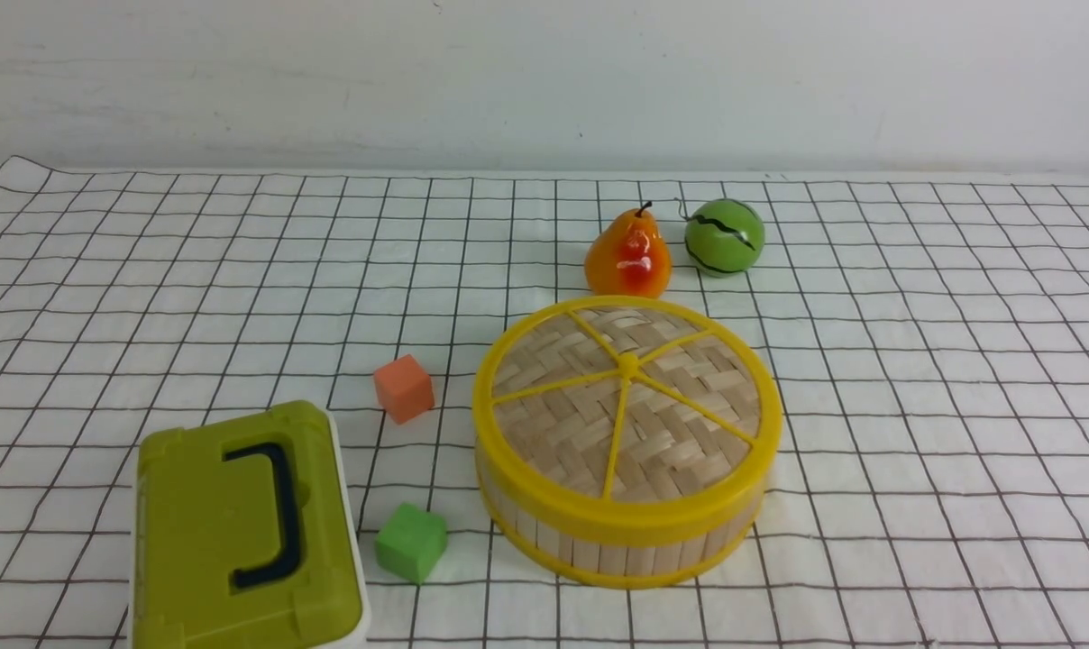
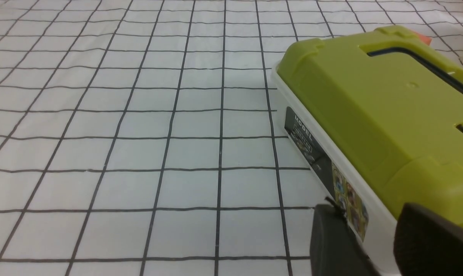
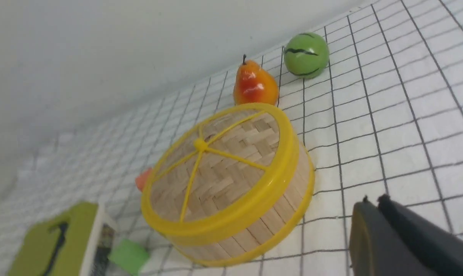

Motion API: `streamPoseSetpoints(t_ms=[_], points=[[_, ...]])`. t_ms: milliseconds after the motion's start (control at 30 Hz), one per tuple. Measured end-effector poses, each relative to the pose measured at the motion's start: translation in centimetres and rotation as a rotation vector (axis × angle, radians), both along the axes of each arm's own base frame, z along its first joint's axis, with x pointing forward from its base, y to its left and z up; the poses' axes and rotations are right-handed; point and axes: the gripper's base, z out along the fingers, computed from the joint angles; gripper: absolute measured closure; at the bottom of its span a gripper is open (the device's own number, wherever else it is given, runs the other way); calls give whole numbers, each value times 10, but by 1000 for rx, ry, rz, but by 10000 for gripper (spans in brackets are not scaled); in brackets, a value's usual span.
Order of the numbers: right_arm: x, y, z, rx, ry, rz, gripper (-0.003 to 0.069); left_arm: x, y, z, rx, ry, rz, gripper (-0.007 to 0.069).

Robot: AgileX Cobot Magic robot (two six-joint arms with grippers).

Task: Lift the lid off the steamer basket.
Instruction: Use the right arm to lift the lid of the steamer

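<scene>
Lid (image 1: 626, 397) seated on basket (image 1: 617, 552).
Closed, empty right claw (image 3: 374, 203) is judged nearer; lid lies ahead of it.

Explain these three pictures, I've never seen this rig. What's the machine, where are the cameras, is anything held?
It is a robot with two arms, each ending in a two-fingered hand. The wide picture looks forward from between the arms, and neither arm shows in it. The other two come from cameras on the wrists. On the checked cloth sits a steamer basket with its lid on. A pear and a striped green ball lie behind it, an orange cube and a green cube to its left, then a green box. The left hand, fingers apart, is next to the box. The right hand is shut, near the basket. Neither holds anything.
</scene>
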Motion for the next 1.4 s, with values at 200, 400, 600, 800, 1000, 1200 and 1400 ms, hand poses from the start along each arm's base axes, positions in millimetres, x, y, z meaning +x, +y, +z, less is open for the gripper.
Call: streamPoseSetpoints(t_ms=[200,400,600,800,1000,1200,1400], points=[[43,1,76,-413,152,191,681,0,0,0,0,0,0,385],[106,3,103,-559,396,340,675,0,0,0,0,0,0,386],[159,37,97,-679,557,562,673,0,0,0,0,0,0,386],[222,102,86,-814,572,714,669,0,0,0,0,0,0,386],[268,147,70,-817,570,758,633,0,0,0,0,0,0,386],[301,166,45,-792,595,773,505,0,0,0,0,0,0,386],[319,191,16,-776,557,784,300,0,0,0,0,0,0,386]])
